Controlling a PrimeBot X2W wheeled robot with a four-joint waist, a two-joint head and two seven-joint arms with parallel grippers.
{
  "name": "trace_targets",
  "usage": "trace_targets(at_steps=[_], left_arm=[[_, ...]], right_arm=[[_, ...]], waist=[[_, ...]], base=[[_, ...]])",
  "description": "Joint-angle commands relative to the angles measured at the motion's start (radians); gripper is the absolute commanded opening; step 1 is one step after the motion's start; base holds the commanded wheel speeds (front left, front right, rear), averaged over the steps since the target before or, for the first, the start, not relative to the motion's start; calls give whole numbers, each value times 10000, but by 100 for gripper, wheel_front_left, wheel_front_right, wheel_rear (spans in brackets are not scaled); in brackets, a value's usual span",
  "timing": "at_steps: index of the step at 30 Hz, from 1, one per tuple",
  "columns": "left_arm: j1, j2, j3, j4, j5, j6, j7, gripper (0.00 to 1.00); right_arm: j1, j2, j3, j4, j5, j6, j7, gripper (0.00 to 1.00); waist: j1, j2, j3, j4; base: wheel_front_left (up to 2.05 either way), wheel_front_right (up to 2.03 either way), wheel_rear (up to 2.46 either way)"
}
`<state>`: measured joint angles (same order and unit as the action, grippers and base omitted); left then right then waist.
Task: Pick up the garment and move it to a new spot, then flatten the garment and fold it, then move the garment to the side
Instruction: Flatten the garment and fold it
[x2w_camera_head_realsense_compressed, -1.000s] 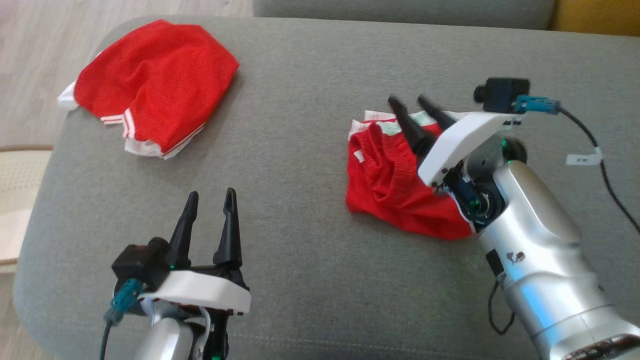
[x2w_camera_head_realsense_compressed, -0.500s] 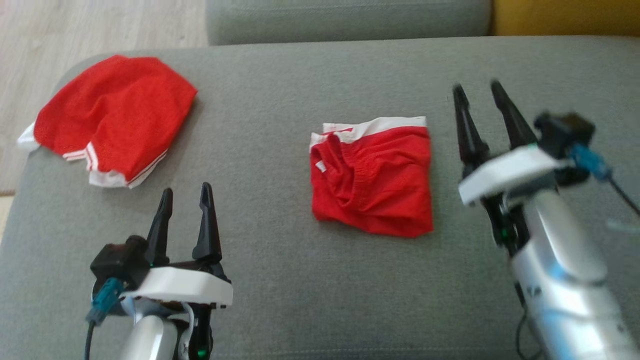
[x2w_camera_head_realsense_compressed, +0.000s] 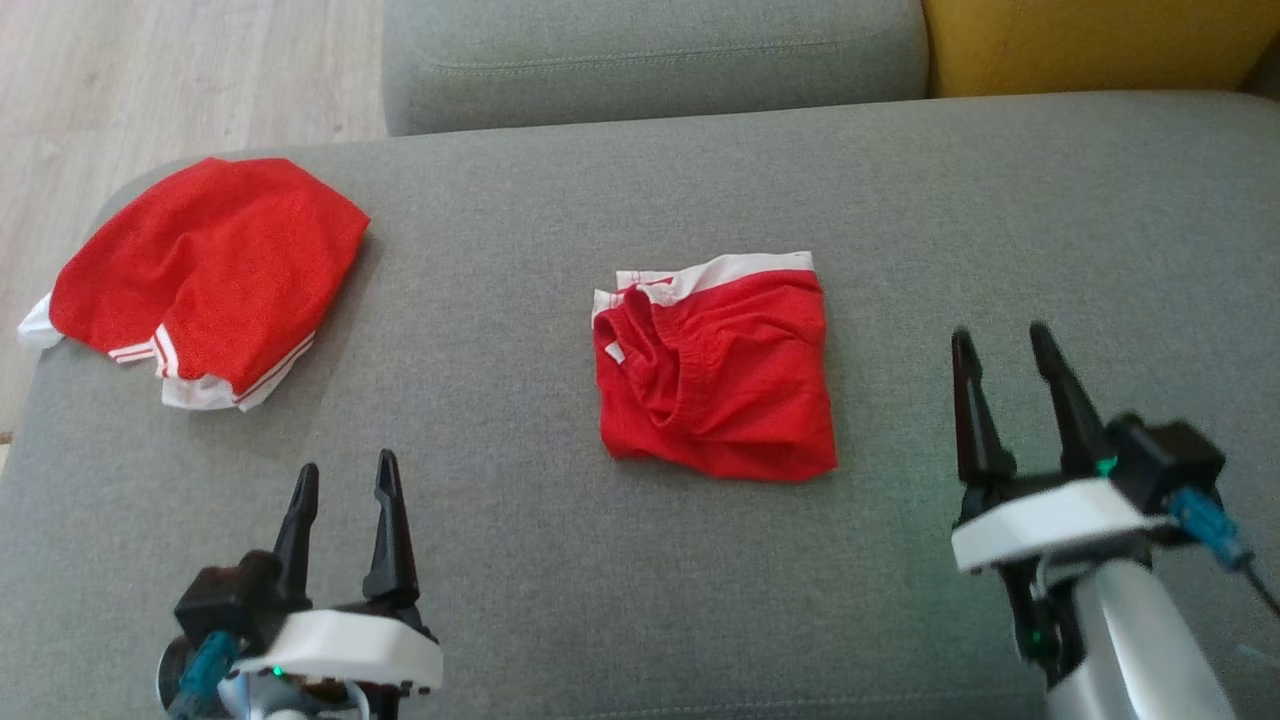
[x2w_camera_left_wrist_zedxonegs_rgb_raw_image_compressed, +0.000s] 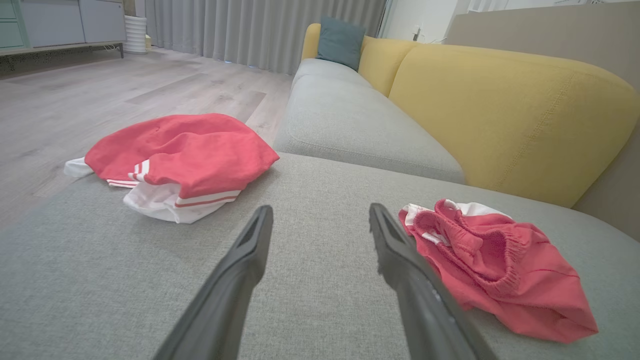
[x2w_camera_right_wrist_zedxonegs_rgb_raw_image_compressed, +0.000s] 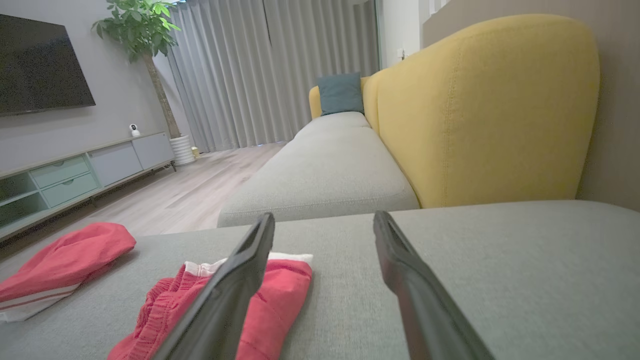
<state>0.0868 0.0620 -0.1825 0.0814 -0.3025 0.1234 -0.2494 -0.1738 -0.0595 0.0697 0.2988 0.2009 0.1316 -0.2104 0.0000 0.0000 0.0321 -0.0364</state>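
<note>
Right hand (x2w_camera_head_realsense_compressed: 1000, 332) backed off the folded garment (x2w_camera_head_realsense_compressed: 715, 375) (spread and empty, left hand (x2w_camera_head_realsense_compressed: 347, 462) too); you've the side move left.

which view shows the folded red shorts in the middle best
Head view: the folded red shorts lie whole and uncovered, seen from above. The left wrist view shows them low and side-on, a left gripper finger overlapping one edge. The right wrist view has them half hidden behind a right gripper finger.
</note>
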Motion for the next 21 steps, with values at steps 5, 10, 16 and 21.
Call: trace_targets(at_steps=[5,10,16,21], left_arm=[[-151,22,411,-369,160,-31,-124,100],[-113,-13,464,-364,202,-55,-124,100],[-125,-52,461,-336,242,-108,-124,100],[-121,-69,482,-345,278,-124,-124,100]], right_arm=[[331,90,195,-530,183,-9,-200,100],[592,91,345,-463,226,-9,-265,100],[578,92,418,-371,210,-9,-285,100],[568,92,406,-301,217,-9,-287,100]], waist=[[0,0,-71,55],[0,0,-91,68],[0,0,-105,63],[0,0,-117,66]], base=[[0,0,0],[0,0,0],[0,0,0],[0,0,0]])
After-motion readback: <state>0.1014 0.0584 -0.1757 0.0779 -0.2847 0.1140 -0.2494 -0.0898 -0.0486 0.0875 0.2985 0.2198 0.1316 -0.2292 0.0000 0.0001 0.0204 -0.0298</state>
